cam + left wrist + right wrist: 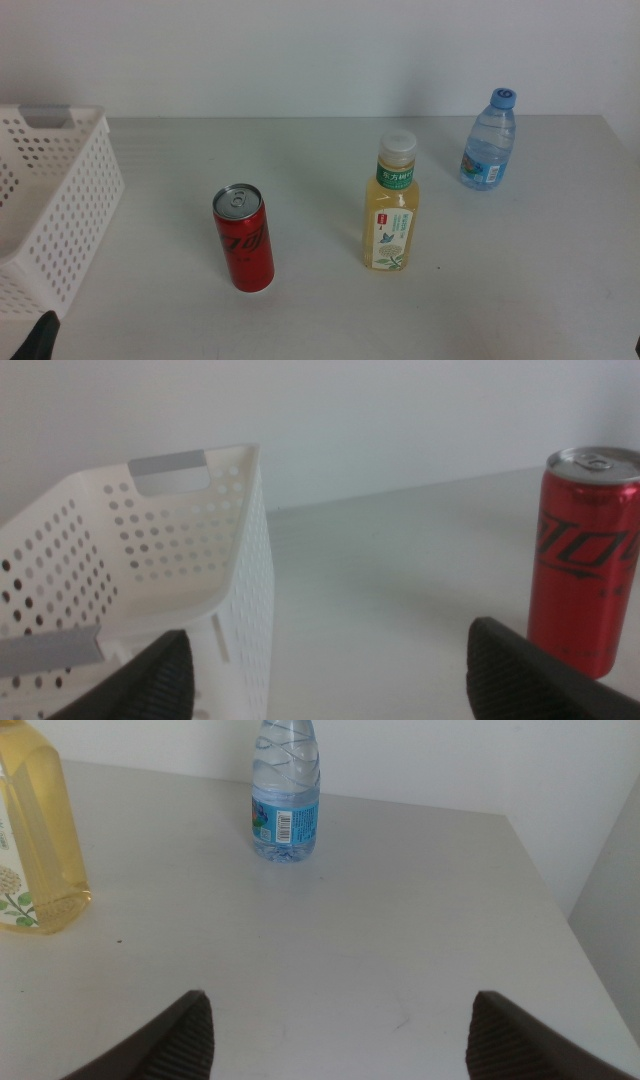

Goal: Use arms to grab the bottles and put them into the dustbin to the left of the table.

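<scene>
Left gripper (325, 670) fingers spread wide, empty, low at 7 o'clock beside white perforated plastic dustbin (60, 200); right gripper (340, 1030) part open, also empty. Red aluminium soda can (243, 238), yellow tea bottle (391, 205), clear blue-capped water bottle (490, 140) upright on grey worktop (320, 300).

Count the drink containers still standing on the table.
3, all upright: the red can nearest the white dustbin, the yellow tea bottle in the middle, the water bottle far right at the back. None looks hidden.

Red soda can (243, 238), yellow tea bottle (391, 207) and blue-capped water bottle (489, 141) all stand upright, well apart, on grey table (320, 310). White perforated dustbin (45, 205) sits at table's left edge, left of the can.
</scene>
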You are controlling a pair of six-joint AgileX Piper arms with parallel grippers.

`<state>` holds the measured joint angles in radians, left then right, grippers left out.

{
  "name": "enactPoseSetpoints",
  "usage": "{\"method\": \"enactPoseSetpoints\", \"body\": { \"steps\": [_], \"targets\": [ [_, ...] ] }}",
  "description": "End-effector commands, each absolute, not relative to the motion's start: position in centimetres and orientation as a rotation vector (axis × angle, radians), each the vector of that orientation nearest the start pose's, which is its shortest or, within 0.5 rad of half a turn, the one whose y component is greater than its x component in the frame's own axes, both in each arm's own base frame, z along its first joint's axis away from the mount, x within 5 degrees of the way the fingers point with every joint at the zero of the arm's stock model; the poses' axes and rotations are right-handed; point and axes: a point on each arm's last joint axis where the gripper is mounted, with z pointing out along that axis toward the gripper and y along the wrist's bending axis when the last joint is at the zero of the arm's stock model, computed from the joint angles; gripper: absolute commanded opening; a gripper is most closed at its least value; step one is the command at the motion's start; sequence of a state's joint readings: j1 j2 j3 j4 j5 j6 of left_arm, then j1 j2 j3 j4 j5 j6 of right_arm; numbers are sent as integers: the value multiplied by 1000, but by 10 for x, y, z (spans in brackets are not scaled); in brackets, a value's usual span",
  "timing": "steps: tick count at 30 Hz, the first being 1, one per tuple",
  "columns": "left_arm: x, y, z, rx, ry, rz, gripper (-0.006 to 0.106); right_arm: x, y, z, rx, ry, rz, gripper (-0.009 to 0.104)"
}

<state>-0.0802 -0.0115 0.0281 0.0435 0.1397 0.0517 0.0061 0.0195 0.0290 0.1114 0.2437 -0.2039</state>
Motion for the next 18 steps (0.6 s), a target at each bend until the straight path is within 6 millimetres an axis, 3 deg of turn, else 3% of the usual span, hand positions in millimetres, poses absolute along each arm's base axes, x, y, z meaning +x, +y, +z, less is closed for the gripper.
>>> {"method": "enactPoseSetpoints", "body": {
  "steps": [1, 6, 13, 18],
  "targets": [
    [58, -5, 201, 128, 1539, -14, 93, 59, 2, 190, -106, 1698, -66, 64],
    [73, -16, 206, 218, 1526, -108, 93, 59, 2, 190, -106, 1698, -66, 64],
    [97, -45, 197, 409, 1601, -281, 93, 59, 2, 190, -106, 1698, -66, 64],
    [109, -64, 186, 450, 1637, -378, 93, 59, 2, 190, -106, 1698, -66, 64]
  ]
}}
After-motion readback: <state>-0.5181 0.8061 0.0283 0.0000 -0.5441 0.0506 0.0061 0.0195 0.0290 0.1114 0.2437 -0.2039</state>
